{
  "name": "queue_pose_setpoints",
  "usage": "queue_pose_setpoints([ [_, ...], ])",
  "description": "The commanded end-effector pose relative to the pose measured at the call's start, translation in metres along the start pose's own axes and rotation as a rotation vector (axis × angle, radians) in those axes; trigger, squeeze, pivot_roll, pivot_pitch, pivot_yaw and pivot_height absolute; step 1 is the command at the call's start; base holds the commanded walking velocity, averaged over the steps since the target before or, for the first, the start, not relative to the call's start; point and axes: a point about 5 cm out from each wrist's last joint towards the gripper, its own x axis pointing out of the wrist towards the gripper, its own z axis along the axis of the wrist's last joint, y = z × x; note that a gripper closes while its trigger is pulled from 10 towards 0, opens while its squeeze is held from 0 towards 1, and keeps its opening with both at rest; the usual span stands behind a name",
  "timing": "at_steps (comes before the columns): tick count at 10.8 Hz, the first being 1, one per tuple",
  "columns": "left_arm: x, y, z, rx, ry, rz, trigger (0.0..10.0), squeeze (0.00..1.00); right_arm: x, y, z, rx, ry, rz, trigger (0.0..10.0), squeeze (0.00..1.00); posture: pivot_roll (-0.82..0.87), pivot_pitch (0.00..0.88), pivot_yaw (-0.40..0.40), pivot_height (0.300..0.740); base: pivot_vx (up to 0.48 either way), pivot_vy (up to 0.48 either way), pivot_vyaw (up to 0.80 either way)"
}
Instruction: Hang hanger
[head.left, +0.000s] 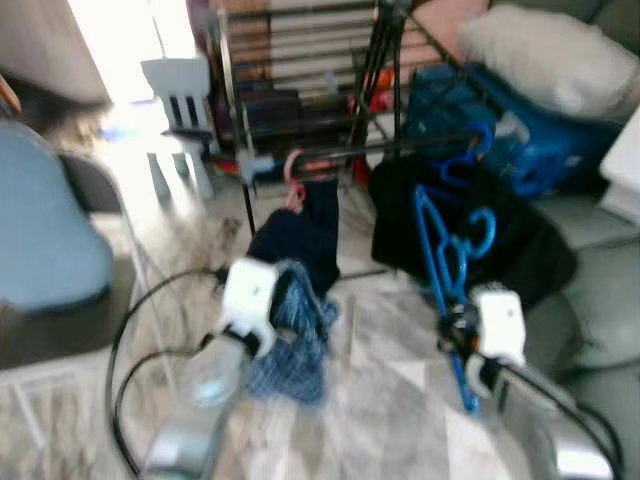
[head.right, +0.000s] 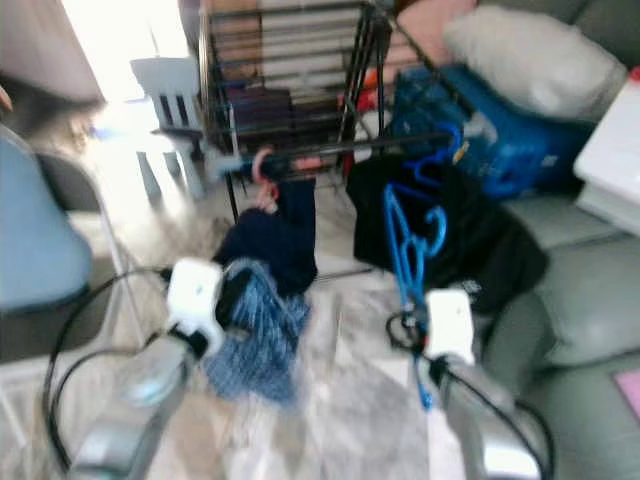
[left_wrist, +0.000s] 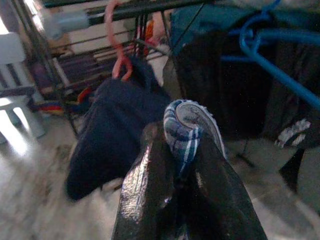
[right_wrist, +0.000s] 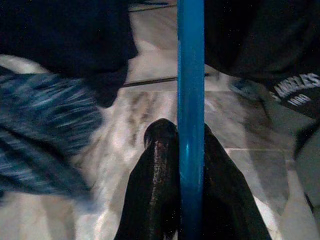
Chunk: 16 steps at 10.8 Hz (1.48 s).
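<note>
So the whole thing comes down to the blue hanger (head.left: 450, 255) versus the rack bar (head.left: 400, 148). The right pincer (right_wrist: 178, 131) is clenched on the hanger's lower end, and from there the hanger runs up and away, long axis close to vertical, leaning a bit toward the rack. Its hook end is still well short of the bar, lower and nearer to me, in front of a black garment (head.left: 505, 235) draped there. The head views are blurry, but I can tell the hook is not over the bar yet. If I had to guess, hanging it still needs the hook lifted and brought forward over the bar, and the right arm is clearly the one placed for that.

The left pincer (left_wrist: 176, 145) is clamped on a fold of blue striped cloth (head.left: 295, 335), which hangs down low between the arms. It's in front of a navy garment (head.left: 300, 240) that hangs off the same bar on a pink hanger (left_wrist: 117, 42), so that stretch of bar is taken. The open bit looks to be between the pink hook and the black garment.

As for containers: there's a blue bag (head.left: 515, 140) behind the rack on the sofa (head.left: 590, 290) with a white pillow (head.left: 550, 55) on top, and I can't make out what's inside it.
</note>
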Motion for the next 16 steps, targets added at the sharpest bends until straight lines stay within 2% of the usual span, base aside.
queue_pose_setpoints([
  [1,-0.001,0.002,0.004,0.001,-0.01,0.01,10.0,0.0,-0.001,0.006,0.005,-0.018,-0.01,0.036,10.0,0.0,-0.14,0.042,0.026,0.74,-0.3,0.0,0.0],
  [2,-0.001,0.002,0.003,0.002,-0.007,0.012,10.0,0.0,-0.001,0.01,0.007,-0.036,-0.018,0.055,10.0,0.0,-0.14,0.046,0.023,0.74,-0.304,0.0,0.0],
  [5,-0.003,0.0,0.003,0.004,-0.001,0.005,10.0,0.0,0.003,0.005,0.016,-0.09,-0.074,0.0,10.0,0.0,-0.13,0.054,0.027,0.74,-0.305,0.0,0.0],
  [6,-0.003,-0.001,0.003,0.008,0.0,-0.002,10.0,0.0,0.004,0.006,0.016,-0.077,-0.076,-0.005,10.0,0.0,-0.13,0.055,0.031,0.74,-0.304,0.0,0.0],
  [7,-0.001,-0.002,0.003,0.005,0.003,-0.005,10.0,0.0,0.003,0.002,0.014,-0.033,-0.076,-0.071,10.0,0.0,-0.14,0.056,0.036,0.74,-0.311,0.0,0.0],
  [9,-0.001,-0.005,0.002,0.002,0.005,-0.014,10.0,0.0,0.002,0.003,0.014,-0.06,-0.094,-0.058,10.0,0.0,-0.14,0.058,0.039,0.74,-0.317,0.0,0.0],
  [12,0.0,-0.006,0.001,0.002,0.013,-0.012,10.0,0.0,0.002,0.001,0.012,-0.036,-0.068,-0.05,10.0,0.0,-0.14,0.059,0.034,0.74,-0.307,0.0,0.0],
  [16,-0.002,-0.009,0.002,-0.011,-0.004,-0.028,10.0,0.0,0.001,0.008,0.015,-0.025,-0.078,0.005,10.0,0.0,-0.14,0.061,0.03,0.74,-0.289,0.0,0.0],
])
